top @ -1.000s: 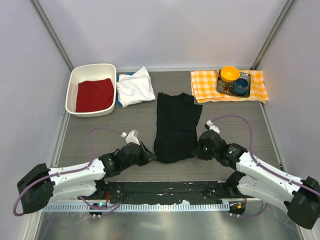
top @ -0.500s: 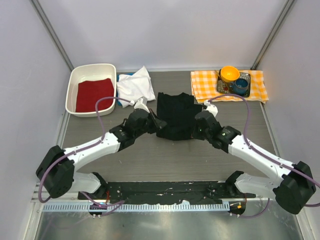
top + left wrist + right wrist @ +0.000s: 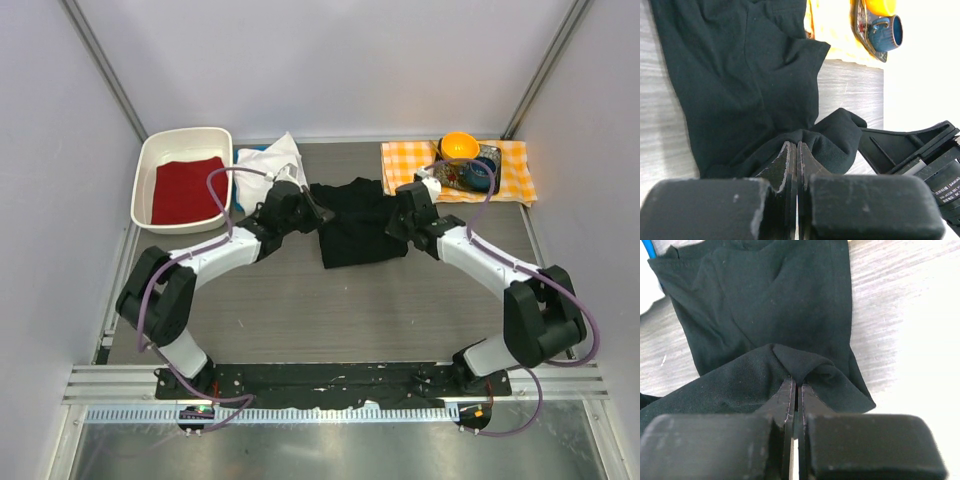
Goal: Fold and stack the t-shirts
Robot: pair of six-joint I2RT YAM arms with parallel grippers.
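The left arm [image 3: 215, 255] and the right arm [image 3: 480, 260] both reach far out over the table [image 3: 300, 310]. They are stretched long, and their tips come close together at the back.

The left end effector [image 3: 318, 213] is squeezed tight on a fold of the black t-shirt [image 3: 355, 230]. Its two dark fingers [image 3: 785, 165] press flat together, with soft cloth bunched on top. The right end effector [image 3: 398, 218] pinches the same shirt from the other side, on a little hump of cloth.

The black t-shirt lies between them on the grey, wood-grain table, folded over itself and a bit wrinkly. The white t-shirt [image 3: 262, 168] sits crumpled just behind the left arm. Next to it is a white tub [image 3: 148, 160] with a red cloth [image 3: 188, 190] inside.

A thin blue edge [image 3: 650, 255] peeks out by the white one. It may be the blue shirt, but too little shows to tell.

The orange-and-white checked cloth [image 3: 405, 170] lies at the back right. On it is a tray [image 3: 860, 32] with an orange bowl [image 3: 459, 147] and a blue cup [image 3: 888, 31].
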